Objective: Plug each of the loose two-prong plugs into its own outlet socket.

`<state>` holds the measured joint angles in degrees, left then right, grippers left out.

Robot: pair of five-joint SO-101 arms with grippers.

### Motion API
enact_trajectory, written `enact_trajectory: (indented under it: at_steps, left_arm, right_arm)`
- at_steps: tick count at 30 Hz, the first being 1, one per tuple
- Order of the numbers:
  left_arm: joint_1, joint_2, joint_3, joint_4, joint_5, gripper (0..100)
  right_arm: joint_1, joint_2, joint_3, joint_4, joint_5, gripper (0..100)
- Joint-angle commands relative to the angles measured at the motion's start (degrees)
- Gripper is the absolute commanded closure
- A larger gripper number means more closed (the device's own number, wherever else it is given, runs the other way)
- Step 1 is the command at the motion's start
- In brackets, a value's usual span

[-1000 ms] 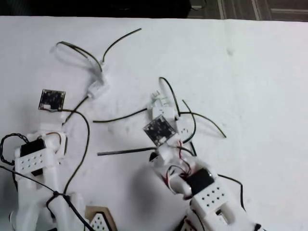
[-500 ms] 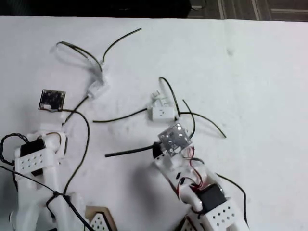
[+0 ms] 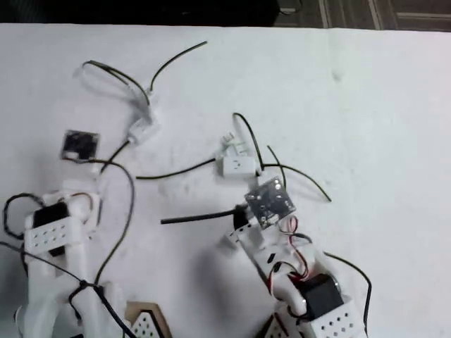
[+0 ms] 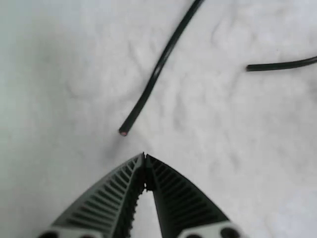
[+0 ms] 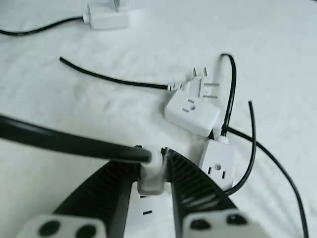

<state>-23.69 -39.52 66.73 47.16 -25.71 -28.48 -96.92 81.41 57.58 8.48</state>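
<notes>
Two white outlet sockets (image 5: 192, 110) are being hemmed in by looping black cords (image 5: 233, 87) on the white table (image 3: 366, 105), just ahead of the right gripper (image 5: 151, 149). A white two-prong plug (image 5: 150, 174) is being clamped between its narrowed jaws, low over the table. The left gripper (image 4: 144, 166) is being held low, tips touching and empty, near a cut cord end (image 4: 124, 131), which is being shown close up by the left wrist view.

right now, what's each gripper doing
left gripper: closed, empty
right gripper: closed on the white plastic connector of a thick black cord
</notes>
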Motion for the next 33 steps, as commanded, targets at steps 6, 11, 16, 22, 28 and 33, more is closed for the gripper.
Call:
enact_trajectory:
  at_steps: [6,11,16,22,28,33]
  left_arm:
    - [10.68,-1.71,-10.73,7.12,-0.26,98]
    - [16.75,-1.71,-18.55,15.21,-0.09,98]
    - [23.78,-1.71,-24.18,21.98,2.81,98]
    - [36.09,-4.18,-24.09,24.35,7.03,98]
    - [47.25,-16.31,-19.96,26.02,8.18,98]
    - [51.56,-22.02,-16.7,26.64,8.18,98]
  right_arm:
    - [-6.02,-0.31,-12.84,1.27,-4.48,98.2]
    - [-9.89,-0.31,-14.33,1.27,-5.27,98.2]
    - [-11.82,-0.31,-14.24,1.36,-5.27,98.2]
    - [-12.79,-0.04,-14.24,1.36,-5.27,98.2]
    - [-12.79,6.46,-14.33,1.19,-5.36,98.2]
    - [-12.88,8.31,-14.68,0.92,-5.27,98.2]
